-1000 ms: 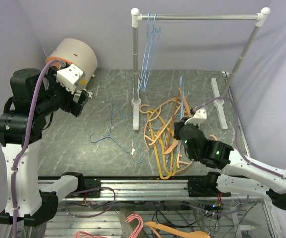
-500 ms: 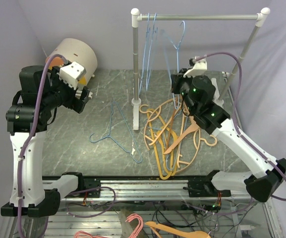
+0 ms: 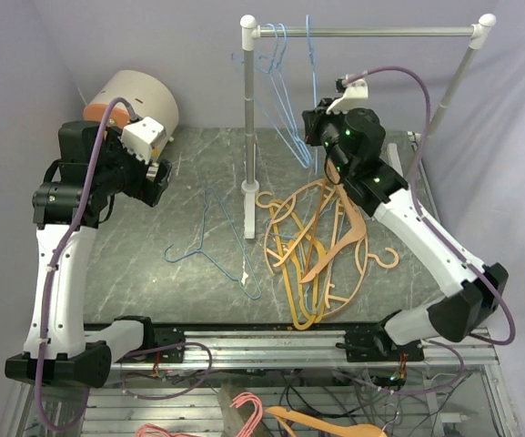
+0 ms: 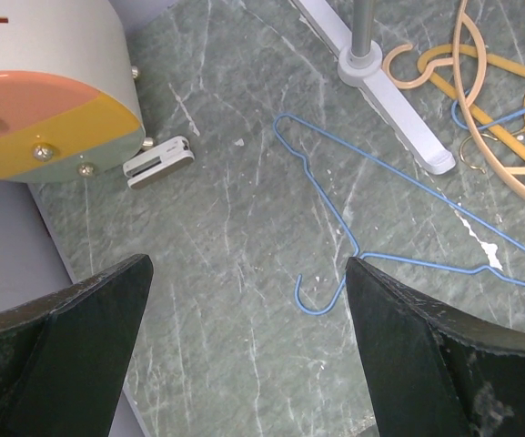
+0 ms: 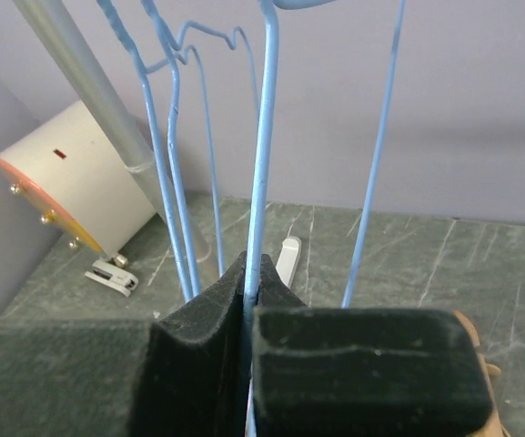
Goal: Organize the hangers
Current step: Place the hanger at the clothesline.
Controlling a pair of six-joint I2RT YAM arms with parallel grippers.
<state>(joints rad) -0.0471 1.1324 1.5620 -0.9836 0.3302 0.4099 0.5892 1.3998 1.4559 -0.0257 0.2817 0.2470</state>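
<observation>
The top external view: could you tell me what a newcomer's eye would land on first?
The right gripper, up by the rail, is shut on a blue wire hanger. Below it, a tangled pile of orange and tan hangers sprawls across the table. Left of that, a lone blue hanger lies flat.

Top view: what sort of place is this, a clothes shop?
Probably a robotics test bench, not a shop: robot arms bolted to a table, and a small rail with blue wire hangers.
</observation>
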